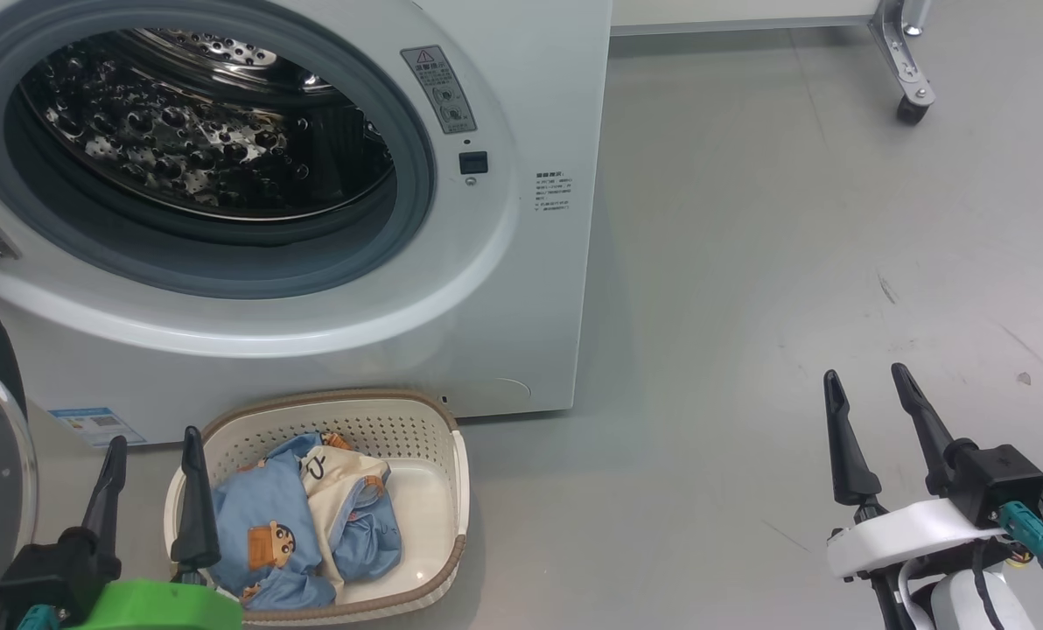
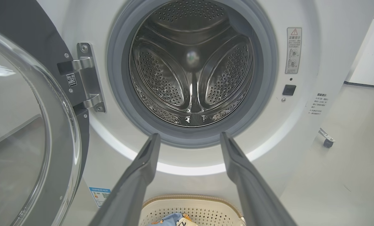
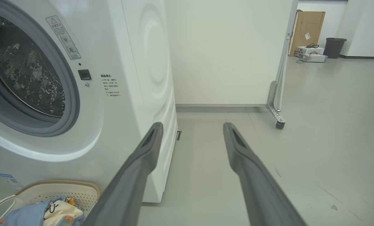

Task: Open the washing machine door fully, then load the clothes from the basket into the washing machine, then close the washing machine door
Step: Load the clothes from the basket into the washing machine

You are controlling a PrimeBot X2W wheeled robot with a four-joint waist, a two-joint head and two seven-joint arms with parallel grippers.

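Door: the washing machine door (image 2: 33, 125) stands swung wide on its hinge (image 2: 88, 78) at the left side of the washing machine (image 1: 539, 289). The drum (image 2: 191, 72) looks empty. I judge the opening step done and loading not yet begun.

Load: the basket (image 1: 460, 490) sits on the floor (image 1: 749, 306), hard against the foot of the machine's front, below the opening. The clothes (image 1: 294, 525) lie heaped in its left half.

End effectors: the left gripper (image 1: 155, 437) hovers at the basket's left rim, fingers spread and empty. The right gripper (image 1: 864, 374) hangs over bare floor well to the right, also spread and empty.

Hazards, as judged:
- The heap is tangled, so a pinch on one garment may lift several, and a trailing piece could drop onto the floor.
- The basket is light (perforated plastic). Cloth caught on its rim could drag or tip it.
- Fabric left lying across the grey gasket (image 2: 118, 103) would stop the door from seating.
- The open door is just beside the left arm, and a knock could swing it back.

Markings: a warning label (image 1: 438, 87) with a red triangle sits right of the opening, its text too small to read. Fine print beside the latch (image 1: 473, 163) is also illegible. A blue sticker (image 1: 93, 424) at the machine's lower left carries a code square. No brand name can be read.
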